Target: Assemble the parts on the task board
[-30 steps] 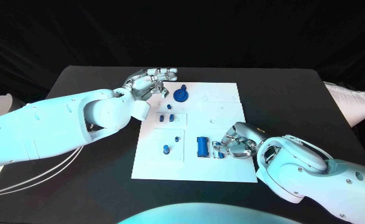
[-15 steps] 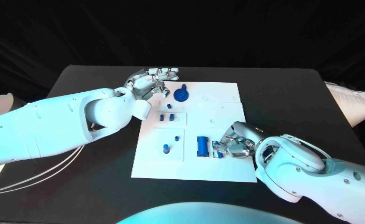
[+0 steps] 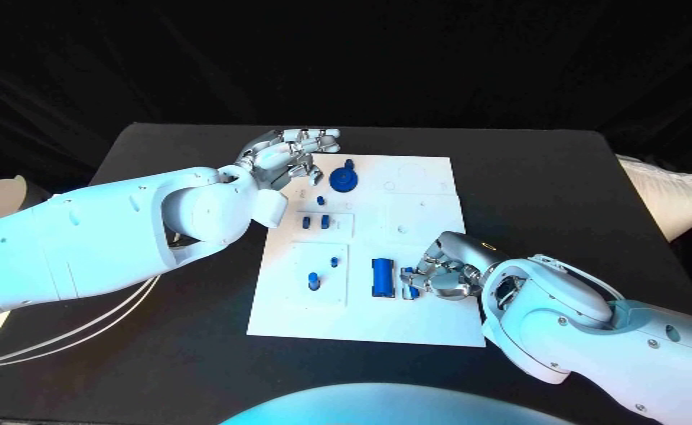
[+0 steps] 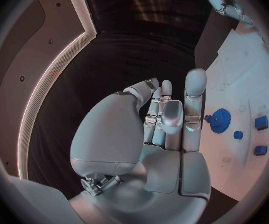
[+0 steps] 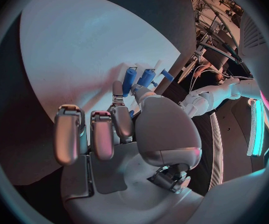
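My right hand (image 3: 444,279) is above the task board (image 3: 426,207), fingers (image 5: 119,115) curled against a small blue part (image 3: 411,292); whether gripped, cannot tell. Left hand (image 3: 284,158) hovers by the blue gear (image 3: 343,180), fingers spread, empty.

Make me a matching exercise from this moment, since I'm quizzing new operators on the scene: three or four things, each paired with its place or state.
Things:
1. left hand
2. right hand
3. blue gear
4. blue bar

Places or states:
A. lies on the task board, just beside the right hand
B. at the board's far left corner, fingers apart, holding nothing
C. at the board's near right part, fingers curled on a small blue part
D. on the board's far part, near the left hand

Pairs: 1-B, 2-C, 3-D, 4-A
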